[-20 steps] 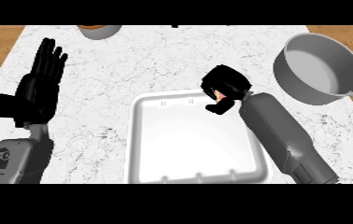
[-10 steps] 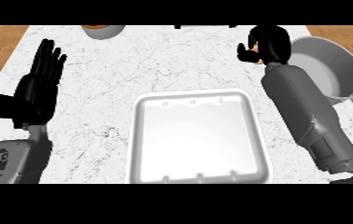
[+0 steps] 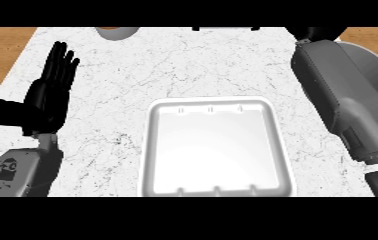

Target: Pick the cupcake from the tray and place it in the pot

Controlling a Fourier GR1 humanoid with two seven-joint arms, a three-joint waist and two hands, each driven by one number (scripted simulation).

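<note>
The white tray (image 3: 218,149) lies at the middle of the marble counter with nothing in it. My right forearm (image 3: 336,89) rises along the right side. Only the black base of my right hand (image 3: 317,33) shows at the upper edge. The cupcake is not visible in this view, and the forearm covers only part of the pot, which still shows at the right edge. My left hand (image 3: 48,94) rests open at the left edge, fingers up, away from the tray.
Part of a grey bowl (image 3: 114,32) shows at the counter's far edge, upper left. Wooden floor (image 3: 15,44) borders the counter on the left and at the far right corner. Bare marble (image 3: 184,64) lies between the tray and the far edge.
My right hand, curled round the cupcake at the tray's far right corner, lifted away up and to the right over the pot, and now reaches past the upper edge. The left hand stayed put.
</note>
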